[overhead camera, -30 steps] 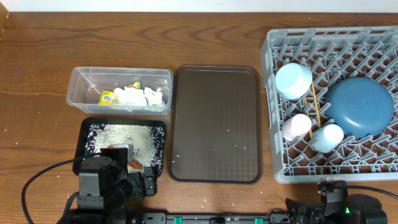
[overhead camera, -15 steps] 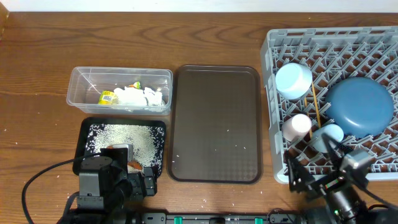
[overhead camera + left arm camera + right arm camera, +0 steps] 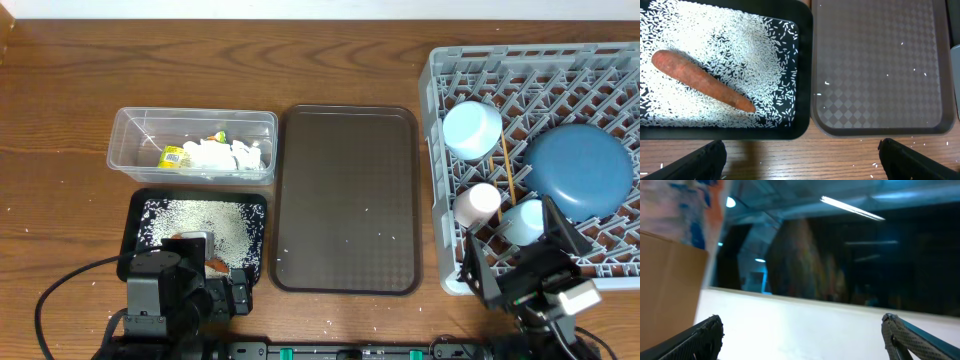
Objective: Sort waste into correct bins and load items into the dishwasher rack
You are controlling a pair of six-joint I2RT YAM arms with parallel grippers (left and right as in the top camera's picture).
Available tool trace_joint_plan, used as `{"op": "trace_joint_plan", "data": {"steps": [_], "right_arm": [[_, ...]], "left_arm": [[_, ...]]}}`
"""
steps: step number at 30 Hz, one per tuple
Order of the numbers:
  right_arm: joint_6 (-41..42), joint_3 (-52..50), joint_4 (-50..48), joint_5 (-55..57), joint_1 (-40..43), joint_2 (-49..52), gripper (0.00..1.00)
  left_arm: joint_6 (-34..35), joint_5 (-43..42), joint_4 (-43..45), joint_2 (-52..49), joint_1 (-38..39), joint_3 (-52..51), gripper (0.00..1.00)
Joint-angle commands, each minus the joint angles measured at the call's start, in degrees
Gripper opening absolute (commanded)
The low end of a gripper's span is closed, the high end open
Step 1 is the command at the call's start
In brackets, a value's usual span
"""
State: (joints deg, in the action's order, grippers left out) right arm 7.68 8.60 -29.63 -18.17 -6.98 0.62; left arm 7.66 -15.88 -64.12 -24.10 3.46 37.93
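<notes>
Left gripper [image 3: 801, 145] hangs wide open and empty at the near edge of the black tray [image 3: 805, 100]. There the carrot [image 3: 700, 80] lies on the rice grains [image 3: 755, 55], food waste apparently kept apart from the dry rubbish. Its long axis runs diagonally in the wrist view, tapered tip pointing toward the brown serving tray [image 3: 880, 65]. Right gripper [image 3: 515, 255], fingers spread with nothing between them, is tilted up at the dishwasher rack's [image 3: 432, 120] near edge, and the rack looks only partly loaded.

- A small orange carrot [image 3: 702, 80] lies slantwise on loose white rice grains [image 3: 757, 52] in the black tray [image 3: 730, 133].
- The brown serving tray [image 3: 880, 95] sits just beside it.
- The left gripper [image 3: 800, 162] has its fingers spread wide.
</notes>
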Motion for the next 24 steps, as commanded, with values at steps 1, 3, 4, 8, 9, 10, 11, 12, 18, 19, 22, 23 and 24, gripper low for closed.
{"op": "trace_joint_plan", "data": {"steps": [1,3,4,8,9,10,11,12,18,19,22,23,24], "right_arm": [[-1.6,-3.8,-0.9,7.0,-0.6,-0.3,0.99],[-1.6,-6.1,-0.8,9.9,-0.6,-0.3,0.99],[-1.6,-7.4,-0.8,11.1,-0.6,-0.3,0.99],[-2.2,-8.3,7.0,13.1,-0.6,-0.3,0.99],[-2.2,-8.3,10.0,13.6,-0.6,-0.3,0.99],[-2.2,-8.3,12.0,13.8,-0.6,-0.3,0.99],[-2.2,-8.3,14.9,14.2,-0.6,-0.3,0.99],[-2.2,-8.3,17.4,14.5,-0.7,-0.3,0.99],[-2.2,-8.3,33.3,21.2,-3.0,-0.3,0.99],[-3.5,-8.3,33.7,21.4,-3.3,-0.3,0.99],[-6.7,-8.3,33.7,21.1,-3.6,-0.3,0.99],[-7.2,-8.3,33.7,21.1,-3.5,-0.3,0.99],[-7.8,-8.3,33.7,21.1,-3.4,-0.3,0.99]], "left_arm": [[0.0,0.5,-0.1,0.4,-0.3,0.0,1.0],[0.0,0.5,-0.1,0.4,-0.3,0.0,1.0],[0.0,0.5,-0.1,0.4,-0.3,0.0,1.0],[0.0,0.5,-0.1,0.4,-0.3,0.0,1.0],[0.0,0.5,-0.1,0.4,-0.3,0.0,1.0],[0.0,0.5,-0.1,0.4,-0.3,0.0,1.0],[0.0,0.5,-0.1,0.4,-0.3,0.0,1.0],[0.0,0.5,-0.1,0.4,-0.3,0.0,1.0],[0.0,0.5,-0.1,0.4,-0.3,0.0,1.0],[0.0,0.5,-0.1,0.4,-0.3,0.0,1.0],[0.0,0.5,-0.1,0.4,-0.3,0.0,1.0],[0.0,0.5,-0.1,0.4,-0.3,0.0,1.0],[0.0,0.5,-0.1,0.4,-0.3,0.0,1.0]]}}
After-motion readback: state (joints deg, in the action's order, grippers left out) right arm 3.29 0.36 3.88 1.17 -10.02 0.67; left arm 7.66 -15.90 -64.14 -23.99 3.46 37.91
